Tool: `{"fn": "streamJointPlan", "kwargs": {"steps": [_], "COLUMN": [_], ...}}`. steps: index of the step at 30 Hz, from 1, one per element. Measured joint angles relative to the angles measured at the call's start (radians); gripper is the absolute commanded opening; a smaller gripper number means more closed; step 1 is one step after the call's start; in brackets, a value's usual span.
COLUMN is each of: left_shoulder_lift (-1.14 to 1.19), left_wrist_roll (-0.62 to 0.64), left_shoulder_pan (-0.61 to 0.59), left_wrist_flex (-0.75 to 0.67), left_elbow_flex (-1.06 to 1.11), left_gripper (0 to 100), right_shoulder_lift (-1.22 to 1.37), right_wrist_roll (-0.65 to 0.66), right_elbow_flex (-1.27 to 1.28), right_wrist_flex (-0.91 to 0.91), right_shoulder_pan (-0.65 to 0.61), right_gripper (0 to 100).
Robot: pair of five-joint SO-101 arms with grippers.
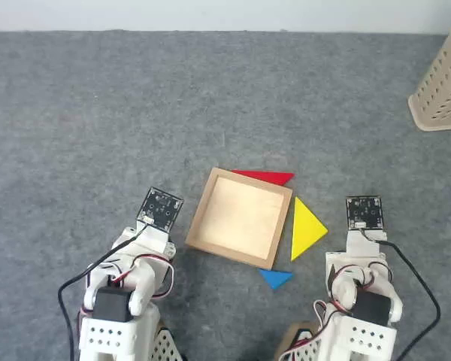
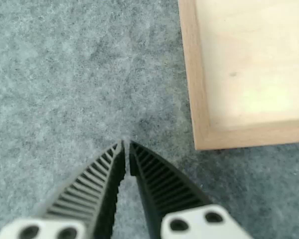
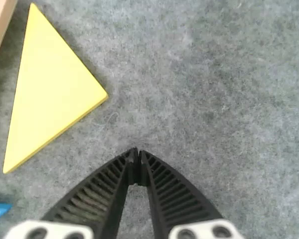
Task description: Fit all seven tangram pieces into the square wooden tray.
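closed tip to tip and holding nothing, the left jaws hang over grey felt just beside a corner of the square wooden tray (image 2: 189, 74). the right jaws, likewise shut and empty, hang near a point of the yellow triangle (image 3: 45, 89). the tray lies mid-desk (image 1: 98, 113) with no piece in it, so the task looks unstarted. a red triangle (image 1: 267, 177) lies against its far edge, the yellow one just beside its right side, and a small blue triangle (image 1: 275, 277) by its near corner. next, i judge, the right jaws must open and pinch the flat yellow piece by its edge.
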Motion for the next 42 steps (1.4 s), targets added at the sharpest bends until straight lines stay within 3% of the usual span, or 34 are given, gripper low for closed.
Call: {"fn": "streamJointPlan", "kwargs": {"steps": [20, 26, 32, 36, 38, 42], "left_shoulder_lift": [0.000, 0.000, 0.000, 0.000, 0.000, 0.000], "left_wrist_roll": [0.000, 0.000, 0.000, -0.020, -0.091, -0.180], "left_shoulder_pan": [0.006, 0.169, 0.235, 0.238, 0.236, 0.114], "left_wrist_flex": [0.000, 0.000, 0.000, -0.044, -0.107, -0.204], "left_elbow_flex": [0.000, 0.000, 0.000, 0.000, 0.000, -0.048], "left_gripper": [1, 1, 1, 1, 1, 2], "right_shoulder_lift": [0.000, 0.000, 0.000, 0.000, 0.000, 0.000], "right_wrist_roll": [0.000, 0.000, 0.000, 0.000, 0.000, 0.000], "right_elbow_flex": [0.000, 0.000, 0.000, 0.000, 0.000, 0.000], "right_wrist_flex": [0.000, 0.000, 0.000, 0.000, 0.000, 0.000], "right_shoulder_pan": [0.000, 0.000, 0.000, 0.000, 0.000, 0.000], "right_gripper": [0.9, 0.9, 0.9, 0.9, 0.9, 0.9]}}
